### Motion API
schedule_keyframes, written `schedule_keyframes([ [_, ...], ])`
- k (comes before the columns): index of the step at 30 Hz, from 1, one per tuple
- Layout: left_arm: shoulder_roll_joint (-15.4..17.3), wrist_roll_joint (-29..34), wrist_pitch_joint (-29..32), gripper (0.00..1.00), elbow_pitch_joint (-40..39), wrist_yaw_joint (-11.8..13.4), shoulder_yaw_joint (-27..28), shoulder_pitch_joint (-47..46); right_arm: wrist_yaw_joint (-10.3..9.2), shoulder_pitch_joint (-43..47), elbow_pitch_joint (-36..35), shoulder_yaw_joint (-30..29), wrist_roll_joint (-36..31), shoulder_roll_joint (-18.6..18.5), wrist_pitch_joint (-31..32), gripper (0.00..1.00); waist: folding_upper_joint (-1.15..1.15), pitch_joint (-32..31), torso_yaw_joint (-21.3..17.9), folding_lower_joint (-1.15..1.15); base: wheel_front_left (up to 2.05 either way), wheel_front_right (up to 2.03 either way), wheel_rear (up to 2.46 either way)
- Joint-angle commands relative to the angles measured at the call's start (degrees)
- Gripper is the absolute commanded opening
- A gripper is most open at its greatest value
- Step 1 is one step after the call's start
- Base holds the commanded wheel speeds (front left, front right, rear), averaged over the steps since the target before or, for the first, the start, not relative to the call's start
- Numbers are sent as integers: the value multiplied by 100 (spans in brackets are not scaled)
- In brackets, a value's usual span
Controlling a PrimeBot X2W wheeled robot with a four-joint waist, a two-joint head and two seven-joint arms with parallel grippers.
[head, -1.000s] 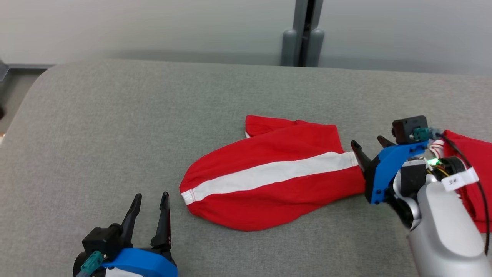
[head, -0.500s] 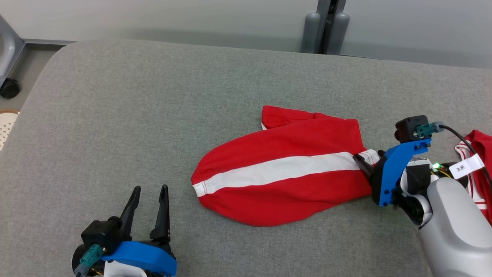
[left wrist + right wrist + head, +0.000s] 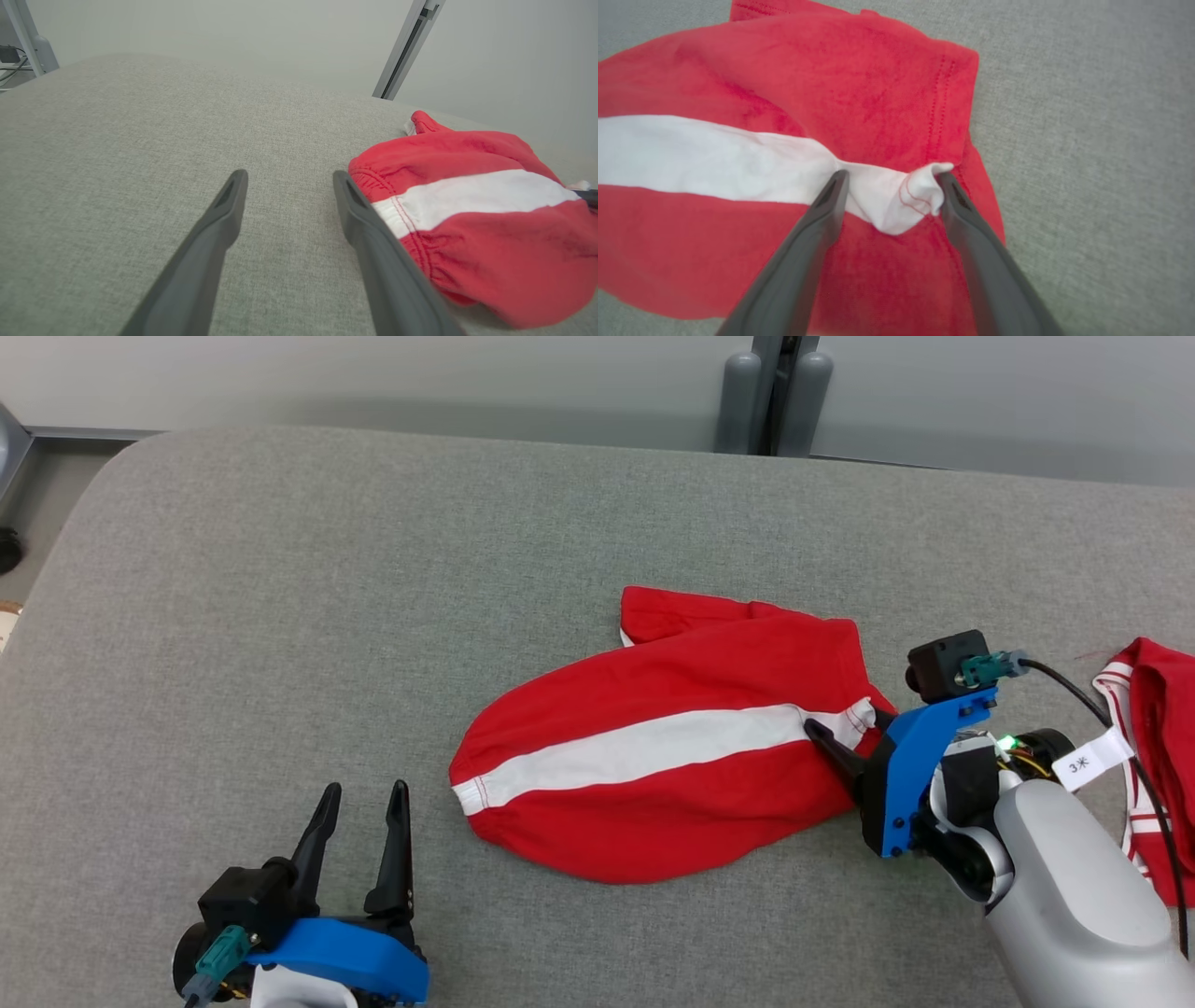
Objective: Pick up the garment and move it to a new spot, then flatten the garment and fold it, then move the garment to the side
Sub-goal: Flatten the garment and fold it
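Nearest us at lower left, our left end effector (image 3: 364, 791) gapes empty above the grey surface (image 3: 280, 616). Farther right, our right end effector (image 3: 845, 728) straddles, spread wide and unclosed, the bunched white hem of the red garment (image 3: 653, 775) lying mid-surface.

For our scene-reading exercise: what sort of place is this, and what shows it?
Likely a robotics lab or test room: a grey padded table, plain pale wall panels with a metal post, and a red garment laid out for handling.
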Motion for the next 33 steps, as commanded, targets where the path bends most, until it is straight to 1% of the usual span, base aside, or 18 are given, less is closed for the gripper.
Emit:
schedule_keyframes([
  [1,34,9,-27,100,-11,15,-3,-71,0,-38,-24,53,-3,-57,-45,100,0,0,-6,-1,0,0,0],
  [2,41,9,-27,100,-9,20,-5,-71,0,-45,-17,89,9,-63,-70,96,0,-1,-10,-1,0,0,0],
  [3,45,6,-27,100,-7,24,-7,-72,0,-55,0,119,29,-64,-91,84,0,-1,-14,-1,0,0,0],
  [4,49,3,-27,100,-5,26,-11,-73,0,-66,21,142,40,-66,-117,63,0,-1,-17,-1,0,0,0],
  [5,52,1,-27,100,-2,29,-13,-77,0,-85,42,162,35,-76,-131,50,0,-1,-20,-1,0,0,0],
  [7,54,-4,-27,100,-2,31,-20,-85,0,-125,102,181,24,-85,-175,42,0,3,-24,-1,0,0,0],
  [8,55,-7,-27,100,-4,32,-24,-89,0,-140,137,172,4,-86,-217,37,0,2,-25,-1,0,0,0],
  [9,56,-9,-27,100,-5,30,-28,-94,0,-148,176,164,-5,-77,-240,29,0,1,-26,-1,0,0,0],
  [10,59,-11,-27,100,-2,24,-34,-101,0,-161,213,146,-11,-60,-280,7,0,-2,-29,-1,0,0,0],
  [11,58,-15,-25,100,6,2,-50,-109,0,-178,247,132,-20,-41,-325,0,0,-6,-33,-1,0,0,0],
  [15,-26,-148,126,100,47,-149,-128,-160,0,-223,345,85,-23,17,-519,0,0,-43,-60,-1,0,0,0],
  [21,-72,-552,867,100,234,-468,-320,-325,0,-237,417,110,-11,47,-687,0,0,-95,-170,-1,0,0,0],
  [28,-123,-1079,1439,100,305,-639,-412,-485,0,-269,466,211,0,105,-807,0,0,-93,-310,-1,0,0,0],
  [29,-126,-1146,1506,97,278,-667,-446,-492,0,-273,473,218,9,115,-829,0,0,-96,-325,-1,0,0,0],
  [30,-127,-1218,1559,73,247,-684,-469,-494,0,-279,479,223,13,122,-849,0,0,-101,-339,-1,0,0,0],
  [31,-119,-1270,1561,44,201,-698,-472,-501,0,-286,486,229,18,130,-878,0,0,-105,-352,-1,0,0,0],
  [32,-108,-1317,1539,20,156,-712,-463,-506,0,-294,494,233,25,134,-894,0,0,-112,-364,-1,0,0,0],
  [33,-93,-1339,1509,3,107,-722,-459,-507,0,-299,499,228,33,138,-927,0,0,-123,-375,-1,0,0,0],
])
